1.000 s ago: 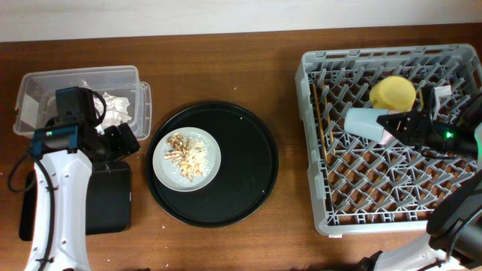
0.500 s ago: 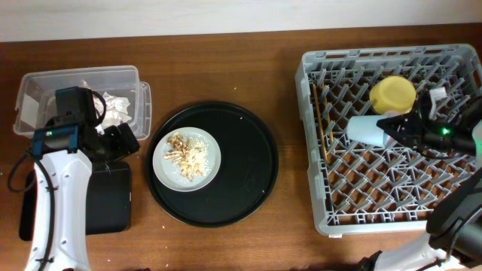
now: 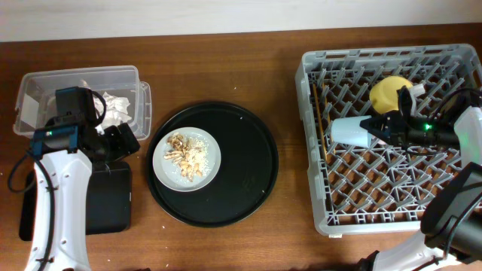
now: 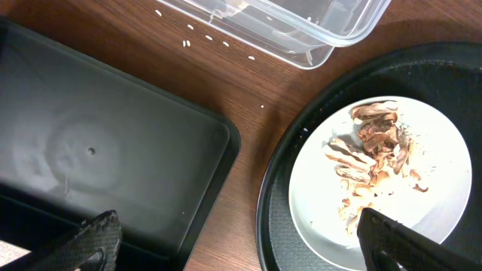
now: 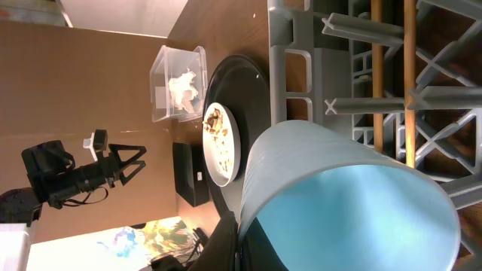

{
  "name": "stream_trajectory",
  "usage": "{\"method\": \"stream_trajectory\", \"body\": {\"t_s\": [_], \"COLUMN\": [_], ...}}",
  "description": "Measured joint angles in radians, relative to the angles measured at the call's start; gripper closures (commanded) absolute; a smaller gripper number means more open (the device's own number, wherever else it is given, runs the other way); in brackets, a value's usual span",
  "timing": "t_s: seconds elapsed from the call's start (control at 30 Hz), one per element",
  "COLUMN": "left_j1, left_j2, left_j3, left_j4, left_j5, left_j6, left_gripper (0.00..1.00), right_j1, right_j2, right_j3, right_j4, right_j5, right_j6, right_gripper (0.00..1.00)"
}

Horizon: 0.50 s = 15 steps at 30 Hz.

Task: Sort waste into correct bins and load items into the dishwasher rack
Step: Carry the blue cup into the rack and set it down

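My right gripper (image 3: pixel 379 129) is shut on the rim of the small light-blue cup (image 3: pixel 349 129), holding it on its side over the grey dishwasher rack (image 3: pixel 376 207). The cup fills the lower right part of the right wrist view (image 5: pixel 354 203). The yellow bowl (image 3: pixel 392 92) lies in the rack's back part. The chopsticks (image 3: pixel 319 113) lie along the rack's left side. The pink cup is hidden. My left gripper (image 3: pixel 119 143) is open and empty between the clear tub (image 3: pixel 30 86) and the shallow black tray (image 3: pixel 105 203). White paper wrappers (image 3: pixel 113 107) lie in the tub. The grey plate (image 3: pixel 169 169) holds food scraps (image 3: pixel 185 152).
The plate sits on a large round black tray (image 3: pixel 241 162) mid-table. In the left wrist view the shallow black tray (image 4: pixel 113 150) is below left, the tub's corner (image 4: pixel 301 30) above, the plate (image 4: pixel 444 188) right. Small crumbs dot the wood beside the tub.
My right gripper has carried the light-blue cup leftward across the rack. The left arm has not moved.
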Motion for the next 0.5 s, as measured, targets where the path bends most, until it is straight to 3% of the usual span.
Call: {"method": "stream_trajectory", "body": {"t_s": [0.3, 0.43, 0.5], "left_j1": [0.000, 0.000, 0.000], "left_j2": [0.000, 0.000, 0.000], "left_j3": [0.000, 0.000, 0.000], "left_j4": [0.000, 0.000, 0.000], "left_j5": [0.000, 0.000, 0.000], "left_j6": [0.000, 0.000, 0.000], "left_gripper": [0.01, 0.01, 0.01], "right_j1": [-0.094, -0.101, -0.115], "right_j2": [0.010, 0.010, 0.010], "right_j3": [-0.005, -0.093, -0.099], "right_j4": [-0.064, -0.066, -0.064], "right_j5": [0.045, 0.025, 0.023], "right_j6": [0.076, 0.074, 0.074], "right_gripper": [0.96, 0.96, 0.91]}}
